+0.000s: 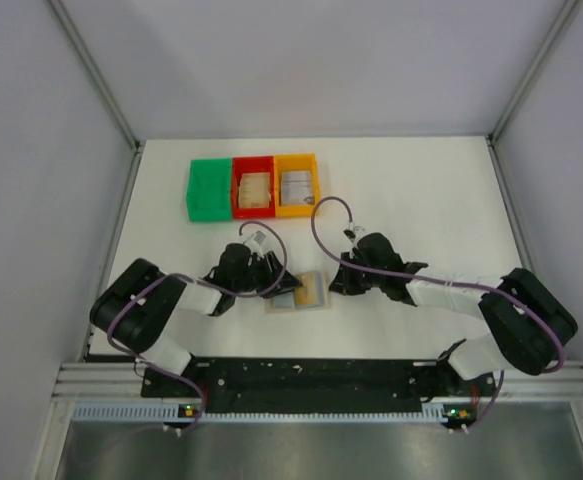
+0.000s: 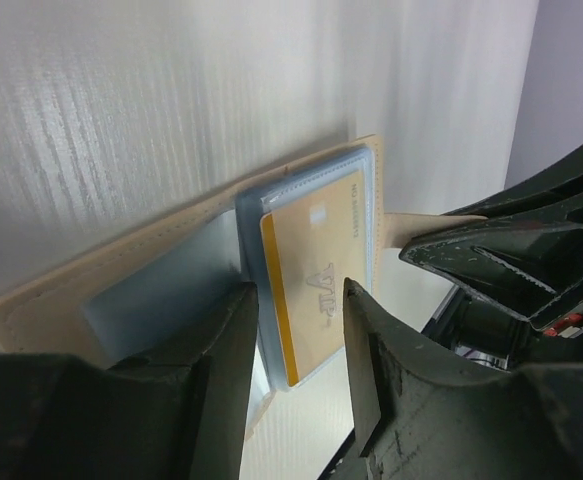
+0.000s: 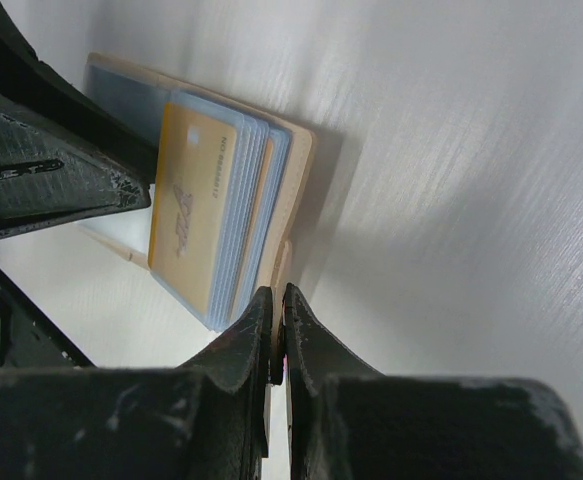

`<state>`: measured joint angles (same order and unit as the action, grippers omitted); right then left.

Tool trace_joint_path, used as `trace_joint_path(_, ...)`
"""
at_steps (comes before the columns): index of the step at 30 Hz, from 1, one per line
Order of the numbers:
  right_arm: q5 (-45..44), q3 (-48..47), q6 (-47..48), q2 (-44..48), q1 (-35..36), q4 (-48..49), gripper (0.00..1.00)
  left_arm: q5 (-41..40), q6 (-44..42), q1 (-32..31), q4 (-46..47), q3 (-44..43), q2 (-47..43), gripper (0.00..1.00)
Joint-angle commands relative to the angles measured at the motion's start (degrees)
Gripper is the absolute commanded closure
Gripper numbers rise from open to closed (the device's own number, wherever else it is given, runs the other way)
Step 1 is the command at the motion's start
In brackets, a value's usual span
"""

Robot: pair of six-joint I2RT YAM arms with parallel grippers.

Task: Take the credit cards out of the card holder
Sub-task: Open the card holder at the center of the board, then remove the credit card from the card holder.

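you are working on the open card holder, lying on the table between the arms, nearer than the bins. the right gripper is pinching shut on its tan edge, pinning it. the left gripper is straddling the gold card with jaws partly open. you are likely best closing on that card and sliding it out along its sleeve rather than lifting. showing: one holder, one gold card, and three bins: green bin, red bin with tan cards, orange bin with grey cards, stacks uncountable.
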<state>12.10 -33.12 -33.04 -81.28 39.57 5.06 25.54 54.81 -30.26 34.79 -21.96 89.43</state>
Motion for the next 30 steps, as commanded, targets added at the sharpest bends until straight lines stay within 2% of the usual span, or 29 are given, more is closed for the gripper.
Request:
trace_joint_path(1, 0.6, -0.9, 0.3, 0.1, -0.4, 2.6, 1.00, 3.0, 1.2, 0.3, 9.2, 0.7, 2.7, 0.55)
trace_joint_path(5, 0.7, -0.8, 0.3, -0.1, -0.5, 2.7, 1.00, 5.6, 3.1, 0.3, 13.2, 0.8, 4.7, 0.54)
trace_joint_path(9, 0.8, -0.9, 0.3, -0.6, -0.5, 2.9, 1.00, 7.1, 5.0, 0.3, 17.2, 1.7, 5.2, 0.62)
trace_joint_path(15, 0.7, -0.9, -0.2, -1.0, -0.5, 3.3, 1.00, 7.8, 5.8, 0.4, 19.4, 2.2, 6.3, 0.80)
trace_joint_path(20, -0.8, -1.9, -0.5, -0.6, -0.5, 1.2, 1.00, 8.0, 6.1, 0.4, 20.3, 2.2, 7.3, 0.82)
trace_joint_path(22, -1.5, -2.7, -0.6, 0.6, -0.5, -0.8, 0.94, 8.0, 6.1, 0.4, 20.5, 2.2, 7.5, 0.82)
trace_joint_path(27, -3.7, -6.1, -0.4, 5.8, -0.5, -7.9, 0.61, 7.9, 5.9, 0.5, 20.2, 2.4, 7.8, 0.82)
trace_joint_path(30, -5.3, -8.0, -0.3, 8.6, -0.5, -10.9, 0.50, 7.8, 5.8, 0.4, 20.0, 2.0, 8.3, 0.82)
